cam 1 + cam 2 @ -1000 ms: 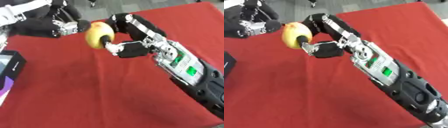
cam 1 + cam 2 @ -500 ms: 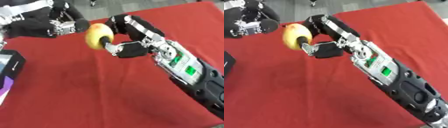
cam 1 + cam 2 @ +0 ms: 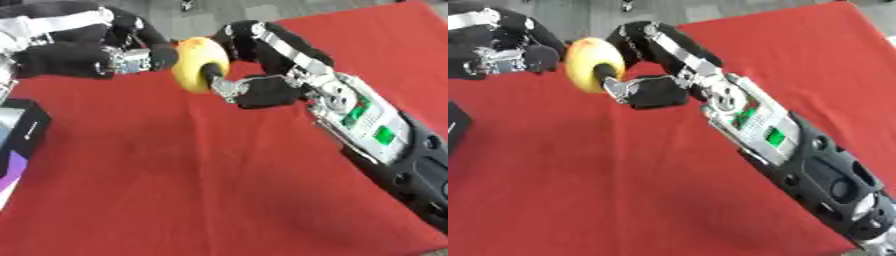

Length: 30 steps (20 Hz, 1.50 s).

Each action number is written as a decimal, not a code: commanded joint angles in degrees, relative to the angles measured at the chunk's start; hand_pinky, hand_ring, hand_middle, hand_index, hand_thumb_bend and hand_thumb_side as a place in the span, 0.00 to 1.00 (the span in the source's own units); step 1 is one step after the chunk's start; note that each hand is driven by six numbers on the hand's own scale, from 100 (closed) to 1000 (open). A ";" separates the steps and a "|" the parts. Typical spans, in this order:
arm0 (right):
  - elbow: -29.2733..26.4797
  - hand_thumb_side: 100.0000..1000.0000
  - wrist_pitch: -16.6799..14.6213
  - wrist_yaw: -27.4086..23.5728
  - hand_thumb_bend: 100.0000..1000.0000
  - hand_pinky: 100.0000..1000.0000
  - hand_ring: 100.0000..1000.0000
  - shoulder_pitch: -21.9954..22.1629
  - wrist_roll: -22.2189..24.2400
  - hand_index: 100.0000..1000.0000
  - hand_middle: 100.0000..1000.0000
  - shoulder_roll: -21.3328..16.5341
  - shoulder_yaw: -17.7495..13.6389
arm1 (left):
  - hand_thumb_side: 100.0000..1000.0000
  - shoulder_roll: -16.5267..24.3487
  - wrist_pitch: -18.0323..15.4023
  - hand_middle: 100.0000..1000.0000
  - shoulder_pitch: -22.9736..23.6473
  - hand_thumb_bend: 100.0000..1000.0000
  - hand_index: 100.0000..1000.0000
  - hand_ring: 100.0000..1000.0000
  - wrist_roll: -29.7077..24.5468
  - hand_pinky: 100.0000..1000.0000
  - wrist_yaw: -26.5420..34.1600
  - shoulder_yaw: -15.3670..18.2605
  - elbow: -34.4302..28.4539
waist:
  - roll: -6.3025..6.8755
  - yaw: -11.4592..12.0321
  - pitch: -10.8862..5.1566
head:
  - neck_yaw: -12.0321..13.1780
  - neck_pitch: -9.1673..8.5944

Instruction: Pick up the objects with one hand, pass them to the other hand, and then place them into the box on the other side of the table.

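Handover step; my right hand (image 3: 254, 90) pinched the yellow fruit (image 3: 199, 64); my left hand (image 3: 131, 56) touched it, fingers curled, grip unclear; next: left closes, right releases.

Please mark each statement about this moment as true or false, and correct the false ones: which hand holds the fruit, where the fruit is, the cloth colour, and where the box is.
1. The right hand has its fingers curled around the yellow fruit. True.
2. The yellow fruit lies on the cloth. False: it is held up in the air above the red cloth.
3. The left hand is right beside the fruit, on its left side. True; whether it already touches the fruit cannot be told.
4. The cloth on the table is blue. False: it is red.
5. The dark box stands at the right edge of the view. False: it shows at the left edge.
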 commanded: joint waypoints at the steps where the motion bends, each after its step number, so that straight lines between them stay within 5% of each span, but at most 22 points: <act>1: -0.90 0.10 -0.23 0.54 0.00 0.66 0.57 -1.17 1.30 0.55 0.38 -1.08 -0.85 | 0.60 0.11 0.31 0.67 -1.50 0.34 0.74 0.69 -1.18 0.73 -0.40 0.93 0.45 | 0.53 0.06 0.01 | -0.16 -0.59; 10: 1.02 0.10 0.26 0.84 0.00 0.65 0.56 -1.19 2.39 0.55 0.37 -0.67 -0.84 | 0.60 -0.72 -1.32 0.65 -1.32 0.38 0.73 0.69 0.44 0.73 2.04 1.21 1.04 | 0.59 0.11 -0.02 | -0.51 -1.00; 21: 1.26 0.10 0.34 0.97 0.00 0.65 0.56 -1.46 2.36 0.55 0.37 -0.86 -0.87 | 0.63 -1.49 -2.06 0.65 -1.20 0.27 0.73 0.68 2.28 0.73 7.86 1.40 1.55 | 0.87 0.21 0.42 | -1.07 -1.10; 30: 0.62 0.10 0.18 0.65 0.00 0.65 0.56 -1.14 1.70 0.55 0.37 -1.02 -1.29 | 0.61 -2.19 -1.22 0.66 -1.79 0.37 0.74 0.69 -0.40 0.73 5.84 0.93 2.80 | 0.94 0.18 0.50 | -1.05 -0.95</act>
